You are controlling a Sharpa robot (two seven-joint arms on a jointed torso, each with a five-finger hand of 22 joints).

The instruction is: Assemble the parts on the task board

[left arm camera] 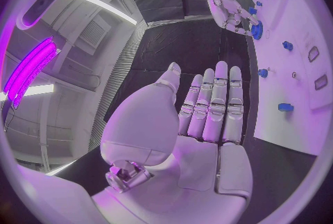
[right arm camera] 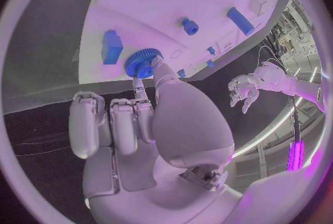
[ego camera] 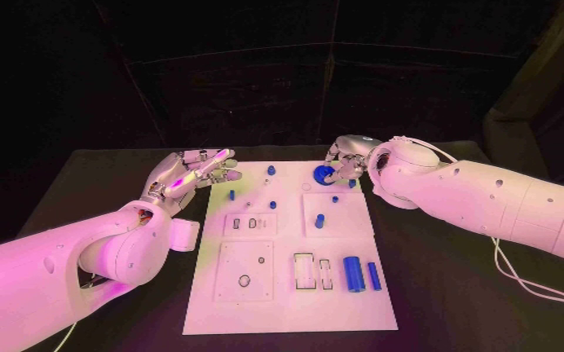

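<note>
Your left robot hand (ego camera: 194, 171) hovers at the far left corner of the task board (ego camera: 288, 303), fingers stretched out straight and side by side, palm empty; in the left wrist view (left arm camera: 208, 118) it holds nothing and touches nothing.

On the white task board, going left to right: near the left edge you have a small blue peg (ego camera: 231, 195) standing upright, and nearer to you a square plate with slots (ego camera: 252, 223) and a larger plate with a round hole (ego camera: 244, 271). In the middle stand two more small blue pegs, one far (ego camera: 270, 170) and one nearer (ego camera: 273, 204). Right of centre, a square plate carries a tiny blue stud (ego camera: 335, 200) and an oblong blue piece (ego camera: 319, 221). Nearer still you see two rectangular empty slots (ego camera: 314, 271), and just right of them a thick blue cylinder (ego camera: 354, 273) and a thinner blue bar (ego camera: 374, 276) lying side by side, apart from each other.

Your right robot hand (ego camera: 343, 156) is at the far right of the board, thumb and a fingertip pinching a blue gear (ego camera: 322, 174). In the right wrist view the gear (right arm camera: 141, 62) sits at the fingertips against the board, just beside a blue block (right arm camera: 111, 46), with the other fingers (right arm camera: 86, 124) curled away from it. Whether the gear is seated on the board you cannot tell.

The board lies on the black tabletop (ego camera: 458, 287).
</note>
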